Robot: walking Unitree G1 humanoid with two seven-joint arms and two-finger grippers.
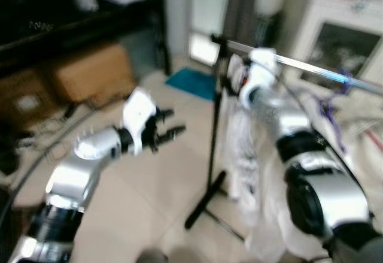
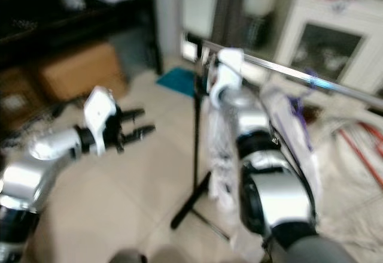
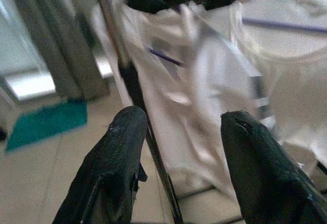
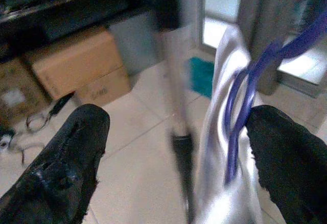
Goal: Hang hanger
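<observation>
A clothes rack with a silver rail (image 1: 311, 68) on a black pole (image 1: 214, 131) stands before me, with white garments (image 1: 239, 155) hanging from it. My right arm reaches up to the rail's left end. In the right wrist view, my right gripper (image 4: 179, 127) is open. A purple hanger (image 4: 240, 112) carrying a white garment hangs between its fingers, close to one fingertip (image 4: 286, 147). Another purple hanger (image 1: 329, 110) hangs further along the rail. My left gripper (image 1: 170, 125) is open and empty, held out left of the pole and pointing at the garments (image 3: 204, 81).
Cardboard boxes (image 1: 90, 71) and loose cables sit on the floor under a dark shelf at the left. A teal mat (image 1: 191, 82) lies behind the rack. A white cabinet (image 1: 341, 35) stands at the back right. The rack's black foot (image 1: 203, 206) crosses the tiles.
</observation>
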